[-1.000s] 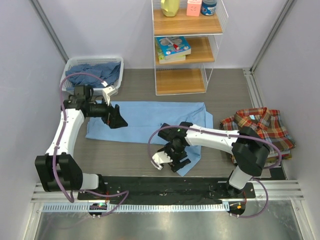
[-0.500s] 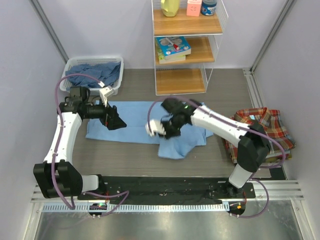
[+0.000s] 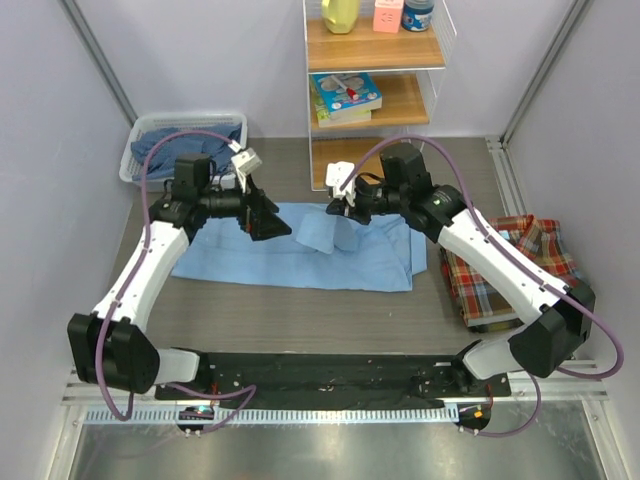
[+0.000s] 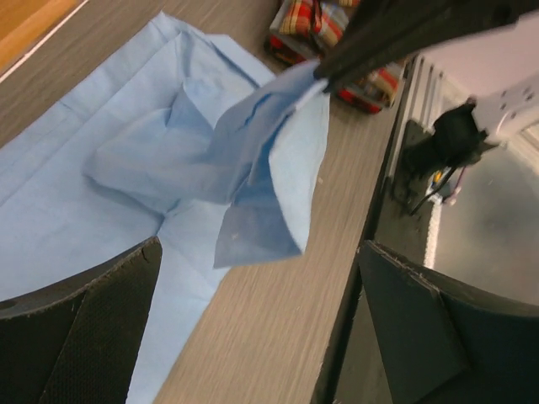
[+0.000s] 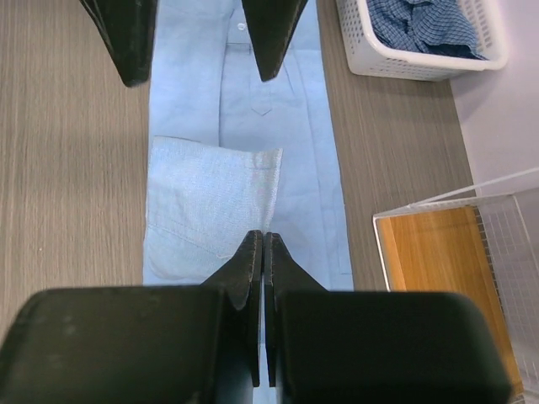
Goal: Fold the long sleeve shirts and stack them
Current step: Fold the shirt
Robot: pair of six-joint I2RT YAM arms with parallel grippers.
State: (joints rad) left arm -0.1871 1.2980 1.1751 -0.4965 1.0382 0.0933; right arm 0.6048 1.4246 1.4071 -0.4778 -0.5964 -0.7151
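A light blue long sleeve shirt [image 3: 250,262] lies spread flat across the middle of the table. My right gripper [image 3: 338,207] is shut on a flap of it and holds that flap [image 3: 320,233] lifted over the shirt's far edge. The left wrist view shows cloth [image 5: 210,202] pinched between the closed fingers of the right gripper [image 5: 264,237]. My left gripper [image 3: 272,220] hovers open just left of the flap, and its fingers [image 5: 126,34] hold nothing. In the left wrist view the left gripper [image 4: 261,252] faces the hanging flap [image 4: 261,160]. A plaid shirt [image 3: 500,275] lies folded at the right.
A white basket [image 3: 228,122] at the back left holds darker blue shirts [image 3: 180,145]. A wire shelf unit [image 3: 370,150] with books and bottles stands at the back centre, close behind my right gripper. Metal rails [image 3: 500,170] run along the right side.
My right gripper shut on the shirt's flap at the near edge and carried it up and back over the shirt. The left arm moved right and farther back, still open.
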